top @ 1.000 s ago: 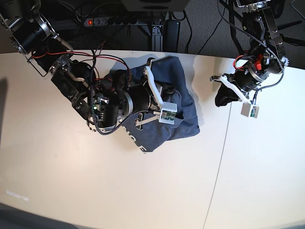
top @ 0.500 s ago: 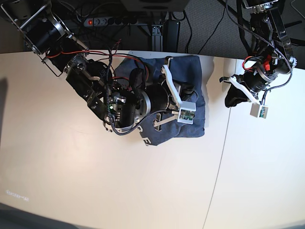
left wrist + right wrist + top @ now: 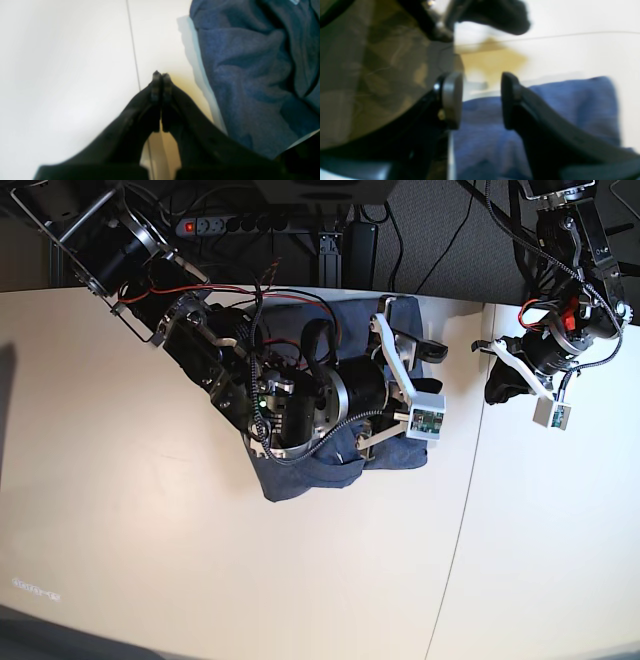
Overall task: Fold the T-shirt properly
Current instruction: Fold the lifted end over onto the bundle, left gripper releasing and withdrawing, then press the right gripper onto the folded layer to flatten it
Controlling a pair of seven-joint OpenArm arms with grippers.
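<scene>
The slate-blue T-shirt (image 3: 300,477) lies bunched on the table, mostly under my right arm. It also shows in the left wrist view (image 3: 250,82) and the right wrist view (image 3: 560,105). My right gripper (image 3: 428,356) hangs over the shirt's right edge. In the right wrist view its fingers stand apart with nothing between them (image 3: 481,100) and blue cloth below. My left gripper (image 3: 503,385) is to the right of the shirt, near the table seam. In the left wrist view it is shut and empty (image 3: 160,75), above bare table and apart from the cloth.
A seam (image 3: 470,480) runs down the tabletop between the shirt and the left arm. Cables and a power strip (image 3: 230,225) lie behind the table's back edge. My right arm's body (image 3: 300,395) covers the middle of the shirt.
My right arm has swung to the right across the shirt, and the bunched cloth has shifted right with it. My left gripper has drawn back to the right, away from the shirt.
</scene>
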